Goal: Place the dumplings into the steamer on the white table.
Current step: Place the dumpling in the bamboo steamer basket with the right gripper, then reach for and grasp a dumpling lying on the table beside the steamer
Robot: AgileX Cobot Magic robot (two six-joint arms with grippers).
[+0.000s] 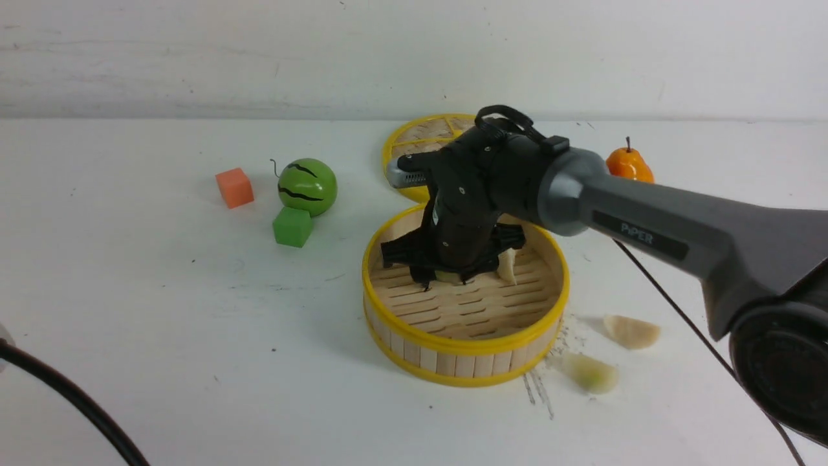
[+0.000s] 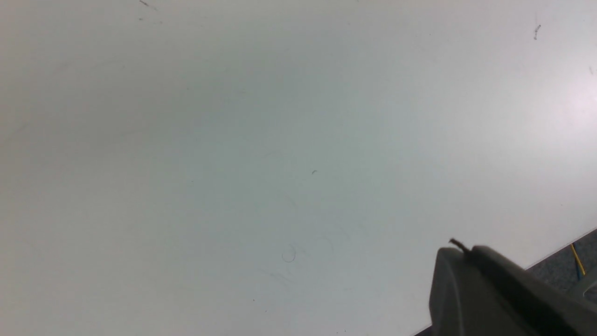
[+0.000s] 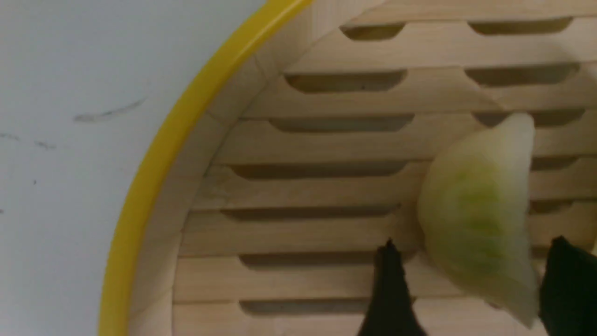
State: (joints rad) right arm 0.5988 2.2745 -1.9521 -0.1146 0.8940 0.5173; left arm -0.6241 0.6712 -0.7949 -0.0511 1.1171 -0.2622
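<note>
White table (image 1: 162, 323) bears the steamer (image 1: 453, 362), its green dumpling (image 3: 475, 205) lying between spread jaws of the right claw (image 3: 474, 245).

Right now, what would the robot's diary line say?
right gripper open inside steamer | green dumpling between its fingertips | cream dumpling inside too | loose cream dumpling and loose green dumpling on white table

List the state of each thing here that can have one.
Round bamboo steamer with yellow rims: upright, uncovered.
Flat woven yellow-rimmed lid: off, lying behind it.
Black right gripper: open, inside the steamer.
Pale green crescent dumpling: loose between its jaws.
Cream-white dumpling: inside the steamer.
Another cream-white dumpling: outside, on the white table.
Another green dumpling: outside, on the table.
</note>
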